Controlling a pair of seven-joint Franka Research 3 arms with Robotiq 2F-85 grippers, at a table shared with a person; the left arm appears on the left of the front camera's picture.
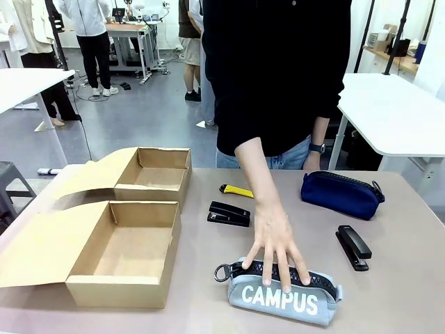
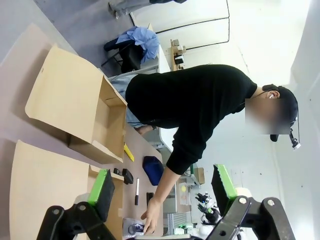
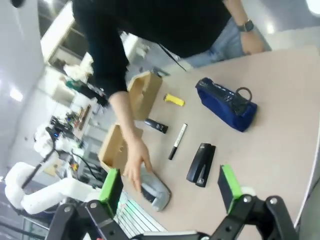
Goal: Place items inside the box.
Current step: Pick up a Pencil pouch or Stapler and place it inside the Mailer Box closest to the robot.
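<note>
**Wait out the hand, then fetch the navy pouch**

Note the left tool [image 2: 162, 192] and the right tool [image 3: 170, 187] spread wide, gripping nothing. Find the box [image 1: 118, 292] at the near left corner of the bench [image 1: 403, 292], with lid flap thrown outward and nothing inside; judge nothing packed yet. Ignore the narrower box [image 1: 149, 193] just behind it. Look for the navy pouch [image 1: 341, 195] toward the far right corner and the black stapler [image 1: 353, 247] near the right edge, both well apart from the box. Mind the person's hand [image 1: 274, 240] pressing on the grey CAMPUS pouch [image 1: 285, 298] at the near edge; hold back until seeing it lifted away. Then probably reach with the right tool, as the nearer one. Close across the pouch's narrow body, not on the ring pull, to avoid a dangling load. Lift well above the box wall before crossing over the yellow knife [image 1: 236, 190] and the smaller black stapler [image 1: 229, 214] mid-bench. Set down flat against one wall, leaving room. Grip the black stapler across its width at mid-length, keeping it level.
</note>
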